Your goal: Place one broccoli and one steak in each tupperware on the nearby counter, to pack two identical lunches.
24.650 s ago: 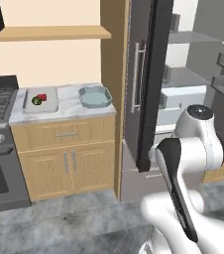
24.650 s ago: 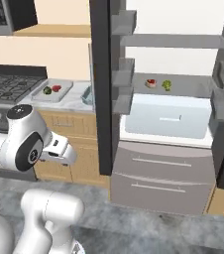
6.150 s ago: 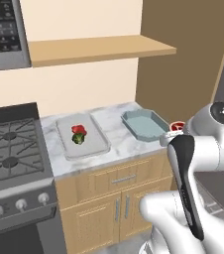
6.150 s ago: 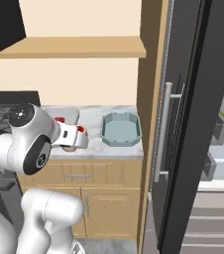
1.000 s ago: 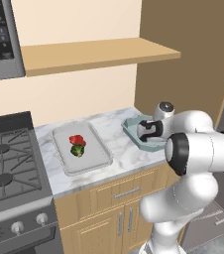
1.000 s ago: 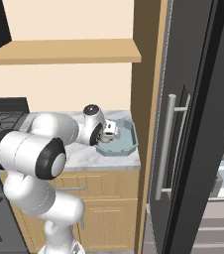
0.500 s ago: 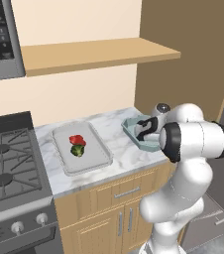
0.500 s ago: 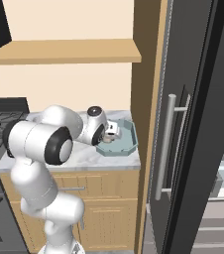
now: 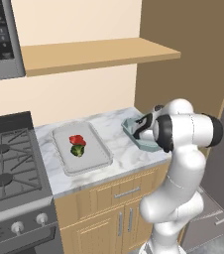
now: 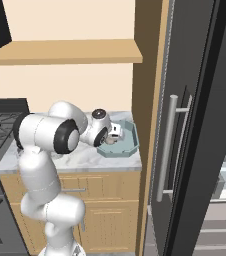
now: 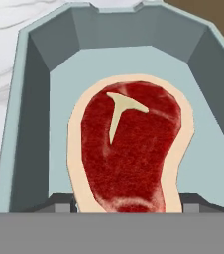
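My gripper [image 11: 128, 204] reaches into the pale teal tupperware [image 11: 34, 104], shut on a red steak [image 11: 131, 154] with a pale fat rim; its lower end sits between the two dark fingertips [image 11: 64, 203]. The same hand [image 9: 142, 130] hangs over that teal tupperware [image 9: 132, 130] at the right end of the marbled counter [image 9: 119, 156]. From the right, the gripper [image 10: 112, 139] is low inside the teal tupperware [image 10: 129, 145]. The pale grey tupperware [image 9: 98, 151] lies to the left with another steak [image 9: 76, 140] and a broccoli [image 9: 77, 150] in it.
A gas stove [image 9: 5, 168] adjoins the counter on the left, under a microwave [image 9: 0, 39]. A wooden shelf [image 9: 94, 52] runs above the counter. A tall wooden panel and a dark fridge door with a long handle [image 10: 167, 150] stand close on the right.
The hand has come down a little further into the teal tupperware with the steak, and the arm's upper links have swung over it. The grey tupperware's contents have not moved.
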Controlling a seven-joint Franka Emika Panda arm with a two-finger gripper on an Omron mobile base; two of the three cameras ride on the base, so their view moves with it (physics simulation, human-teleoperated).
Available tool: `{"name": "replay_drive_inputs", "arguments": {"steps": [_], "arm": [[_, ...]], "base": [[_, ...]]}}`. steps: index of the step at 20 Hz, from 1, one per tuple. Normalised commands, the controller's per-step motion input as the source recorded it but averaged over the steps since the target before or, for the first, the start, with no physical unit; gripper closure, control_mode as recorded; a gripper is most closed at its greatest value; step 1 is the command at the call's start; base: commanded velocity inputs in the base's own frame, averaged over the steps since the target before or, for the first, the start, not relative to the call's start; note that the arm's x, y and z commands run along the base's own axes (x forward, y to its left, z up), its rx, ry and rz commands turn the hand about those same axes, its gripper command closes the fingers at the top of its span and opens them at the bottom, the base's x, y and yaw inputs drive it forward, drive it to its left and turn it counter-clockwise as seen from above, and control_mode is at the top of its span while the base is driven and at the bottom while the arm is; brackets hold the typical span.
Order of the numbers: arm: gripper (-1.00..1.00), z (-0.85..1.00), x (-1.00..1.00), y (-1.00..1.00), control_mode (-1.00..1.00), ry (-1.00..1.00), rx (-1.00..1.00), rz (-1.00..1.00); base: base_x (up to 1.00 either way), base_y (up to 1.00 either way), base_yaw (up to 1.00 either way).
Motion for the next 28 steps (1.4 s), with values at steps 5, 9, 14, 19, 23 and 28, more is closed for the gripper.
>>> {"name": "replay_drive_inputs", "arguments": {"steps": [5, 9, 14, 19, 23, 28], "arm": [[-1.0, -0.18, 0.29, -0.03, -1.0, 0.0, 0.0, 0.02], [-1.0, -0.15, 0.41, 0.0, -1.0, 0.0, 0.0, 0.02], [-1.0, -0.03, 0.3, 0.0, -1.0, 0.0, 0.0, 0.01], [-1.0, 0.03, 0.03, -0.02, -1.0, 0.01, 0.0, 0.0], [-1.0, 0.5, -0.37, 0.0, -1.0, 0.06, 0.0, 0.0], [-1.0, 0.79, -0.59, 0.03, -1.0, 0.1, 0.0, 0.0]], "base": [[0.0, 0.0, 0.0], [0.0, 0.0, 0.0], [0.0, 0.0, 0.0], [0.0, 0.0, 0.0], [0.0, 0.0, 0.0], [0.0, 0.0, 0.0]]}}
